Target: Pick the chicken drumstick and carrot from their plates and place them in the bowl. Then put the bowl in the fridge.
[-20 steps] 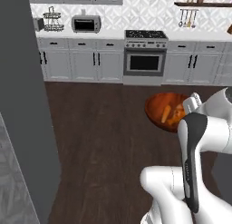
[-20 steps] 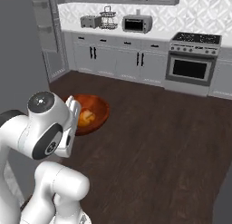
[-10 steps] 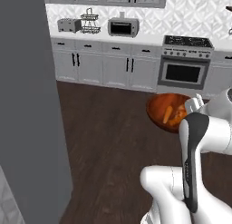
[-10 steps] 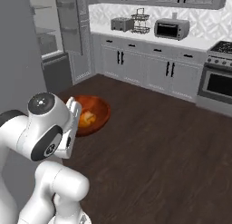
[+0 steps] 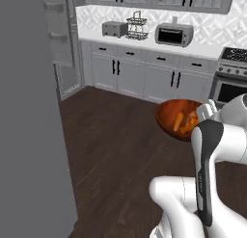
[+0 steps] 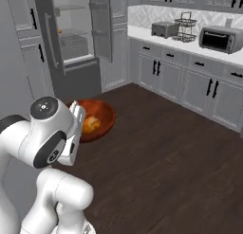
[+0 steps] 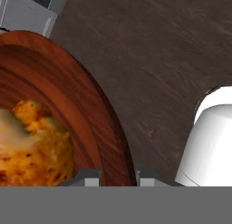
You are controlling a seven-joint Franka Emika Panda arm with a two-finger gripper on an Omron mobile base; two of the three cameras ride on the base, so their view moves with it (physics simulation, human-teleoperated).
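Gripper [image 7: 115, 173] pinches the rim of the bowl [image 5: 170, 119], one fingertip on either side of the wall, bowl held in the air above the dark floor [image 6: 166, 152]. Chicken drumstick [image 7: 31, 146] and carrot [image 5: 178, 122] lie inside. Fridge [image 6: 78, 39] stands open at 11 o'clock in the right base view.

From the left base camera, the arm's white wrist covers the near right edge of the bowl [image 5: 181, 117], and you can see only part of the tool beside it. In the hand view, the bowl's rim runs off the left and bottom edges, and the chicken drumstick [image 7: 31, 143] is cropped there too. The tool [image 7: 118, 177] shows you just its fingertips astride the rim. The fridge [image 6: 71, 36] interior is too small to read.
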